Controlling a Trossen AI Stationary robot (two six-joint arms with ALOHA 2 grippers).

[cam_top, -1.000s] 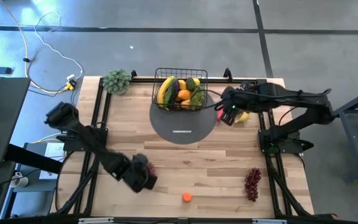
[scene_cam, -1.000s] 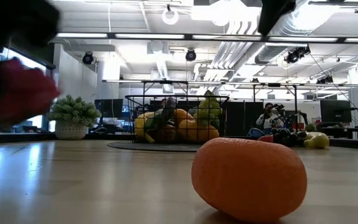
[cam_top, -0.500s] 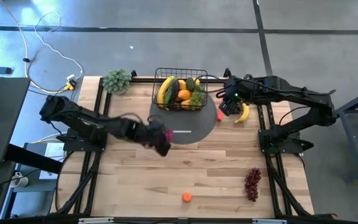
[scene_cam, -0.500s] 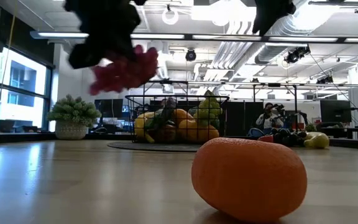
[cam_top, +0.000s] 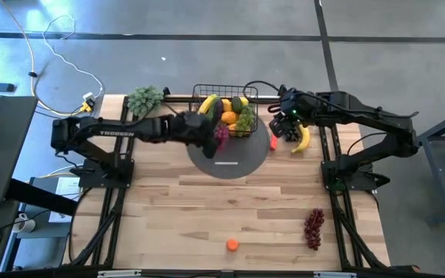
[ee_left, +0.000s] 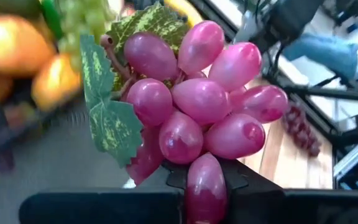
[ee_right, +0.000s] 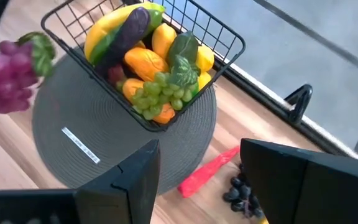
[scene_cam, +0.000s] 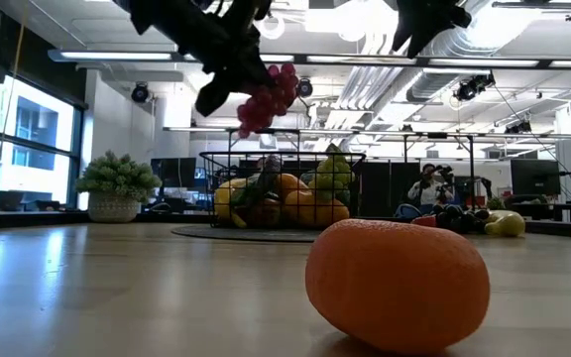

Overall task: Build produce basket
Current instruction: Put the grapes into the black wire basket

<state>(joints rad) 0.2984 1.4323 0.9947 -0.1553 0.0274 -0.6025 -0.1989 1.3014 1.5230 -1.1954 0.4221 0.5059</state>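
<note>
The black wire basket (cam_top: 224, 99) stands on a round dark grey mat (cam_top: 230, 162) at the table's far middle, holding bananas, mangoes, green grapes and an eggplant (ee_right: 160, 56). My left gripper (cam_top: 209, 133) is shut on a bunch of red grapes (cam_top: 221, 133) just above the basket's near left side; the bunch also shows in the low view (scene_cam: 269, 97). My right gripper (cam_top: 288, 127) hangs open and empty right of the basket, above a red chili (cam_top: 273, 142), a banana (cam_top: 304, 139) and dark grapes (ee_right: 241, 190). My left gripper pinches the red bunch by a grape at one end (ee_left: 204, 186), between its two fingers. The fingers come from the table's left, slanting down. The rest of the bunch with its green leaf (ee_left: 107, 112) sticks out past the fingertips, lifted clear of mat and basket.
A purple grape bunch (cam_top: 313, 228) and an orange fruit (cam_top: 232, 245) lie near the table's near edge, the grapes on the right and the orange at the middle; the orange looms large in the low view (scene_cam: 397, 286). A grey-green leafy bunch (cam_top: 145, 100) stands at the far left. Bare wood lies between.
My left gripper has swung from the table's near left part up and toward the far edge, carrying the red grapes to the basket's near left side. My right gripper has drifted slightly toward the far edge.
</note>
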